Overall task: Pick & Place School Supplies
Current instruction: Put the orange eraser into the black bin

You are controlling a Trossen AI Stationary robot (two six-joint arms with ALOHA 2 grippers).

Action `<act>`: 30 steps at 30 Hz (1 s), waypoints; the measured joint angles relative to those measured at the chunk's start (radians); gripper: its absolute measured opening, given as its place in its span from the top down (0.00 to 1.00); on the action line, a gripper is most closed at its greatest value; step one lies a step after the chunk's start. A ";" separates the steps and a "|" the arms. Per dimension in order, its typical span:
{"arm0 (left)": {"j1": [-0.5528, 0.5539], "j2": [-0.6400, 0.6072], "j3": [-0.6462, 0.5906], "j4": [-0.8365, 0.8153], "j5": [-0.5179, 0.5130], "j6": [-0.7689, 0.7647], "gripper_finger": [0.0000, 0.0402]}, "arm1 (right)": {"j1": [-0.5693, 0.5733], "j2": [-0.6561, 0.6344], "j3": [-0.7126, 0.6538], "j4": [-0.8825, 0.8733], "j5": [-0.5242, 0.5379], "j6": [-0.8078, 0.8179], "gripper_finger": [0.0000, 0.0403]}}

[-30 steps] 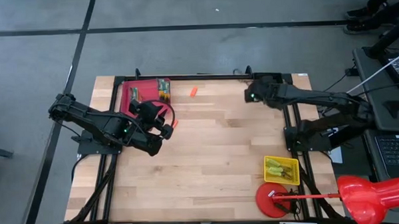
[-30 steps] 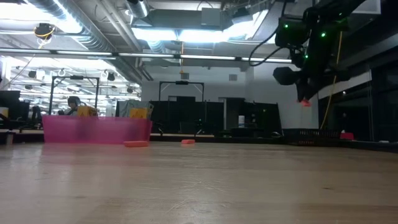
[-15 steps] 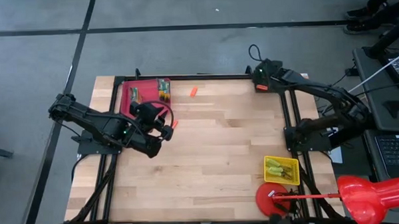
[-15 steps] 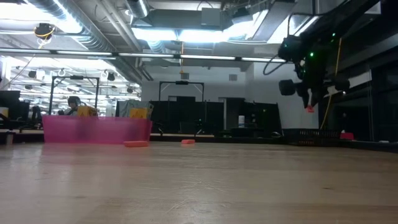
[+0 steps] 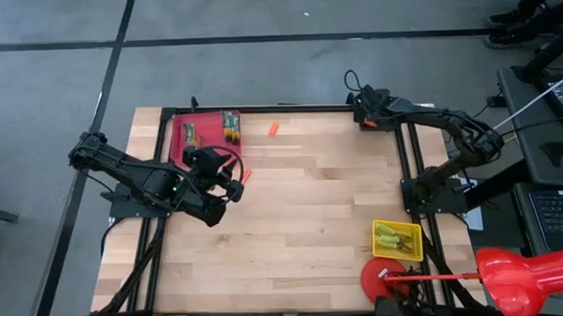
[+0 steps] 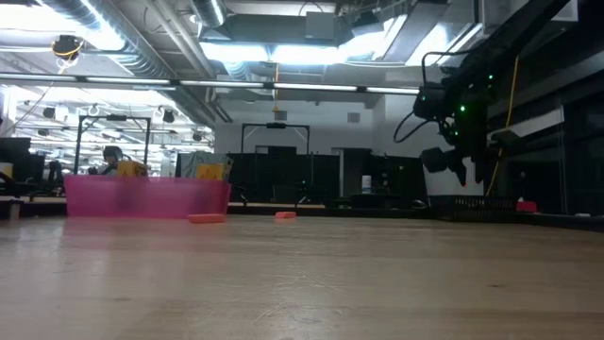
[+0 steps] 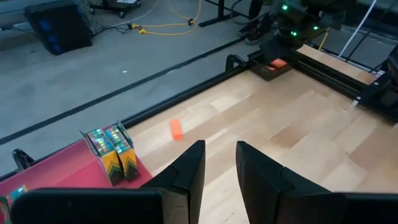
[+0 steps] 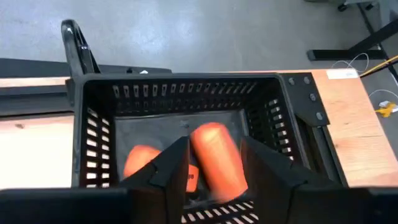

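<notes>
My right gripper (image 5: 363, 118) hangs over a black slotted basket (image 8: 99, 130) at the table's far right corner, letting go of a stubby orange piece (image 8: 214, 158). Two more orange pieces (image 8: 142, 163) lie in that basket. My left gripper (image 5: 234, 183) is open and holds nothing. It hovers over the table near the pink tray (image 5: 201, 147), with one orange piece (image 5: 244, 174) beside it. Another orange piece (image 5: 272, 129) lies near the far edge. The crayon box (image 5: 231, 125) stands upright in the tray. Two pliers (image 5: 389, 235) lie in the yellow mesh basket (image 5: 414, 252). My right gripper releases the orange piece (image 8: 211, 143) from between its two fingers (image 8: 171, 165), coming from above and pointing down into the black basket. The piece is below the gap between the fingers. It is down in the basket.
A red round object (image 5: 384, 281) with a long handle lies at the near right corner, beside the yellow basket. A black frame rail (image 5: 289, 108) runs along the far edge. Bare wood (image 5: 302, 204) lies between the two arms.
My right gripper has carried the orange piece from over the table toward the far right corner, sinking a little and turning about. It now hangs over the black basket.
</notes>
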 joint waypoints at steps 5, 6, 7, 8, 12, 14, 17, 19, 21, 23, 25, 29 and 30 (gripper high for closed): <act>-0.012 0.000 0.000 -0.001 0.000 -0.007 0.79 | 0.008 -0.002 0.000 0.035 -0.083 0.004 0.60; -0.012 0.000 0.000 -0.003 -0.001 -0.007 0.79 | 0.020 -0.003 0.000 0.056 -0.134 0.002 0.60; -0.012 0.000 0.000 -0.004 -0.001 -0.007 0.79 | 0.040 -0.003 0.000 0.095 -0.195 -0.011 0.60; -0.011 0.000 0.000 -0.004 -0.003 -0.007 0.79 | 0.069 -0.003 0.000 0.136 -0.263 -0.031 0.60; -0.011 0.000 0.000 -0.005 -0.001 0.016 0.79 | 0.237 -0.003 0.000 0.342 -0.493 -0.051 0.62; -0.011 0.000 0.000 -0.013 0.039 0.046 0.79 | 0.320 -0.003 0.000 0.465 -0.557 -0.023 0.63; 0.002 0.000 0.000 -0.037 0.115 0.061 0.79 | 0.411 0.016 0.023 0.546 -0.588 0.072 0.66; 0.009 0.000 0.000 -0.054 0.143 0.058 0.79 | 0.447 0.054 0.055 0.497 -0.590 0.123 0.68; 0.012 0.000 0.000 -0.061 0.147 0.050 0.79 | 0.461 0.108 0.091 0.497 -0.641 0.192 0.69; 0.012 0.000 0.000 -0.061 0.145 0.044 0.78 | 0.461 0.167 0.152 0.518 -0.706 0.243 0.69; 0.011 0.000 0.000 -0.062 0.137 0.027 0.78 | 0.461 0.221 0.228 0.501 -0.722 0.242 0.69; 0.011 0.000 0.000 -0.063 0.112 -0.013 0.78 | 0.455 0.315 0.417 0.345 -0.717 0.119 0.69; 0.011 0.000 0.000 -0.063 0.108 -0.005 0.78 | 0.455 0.332 0.466 0.297 -0.718 0.052 0.69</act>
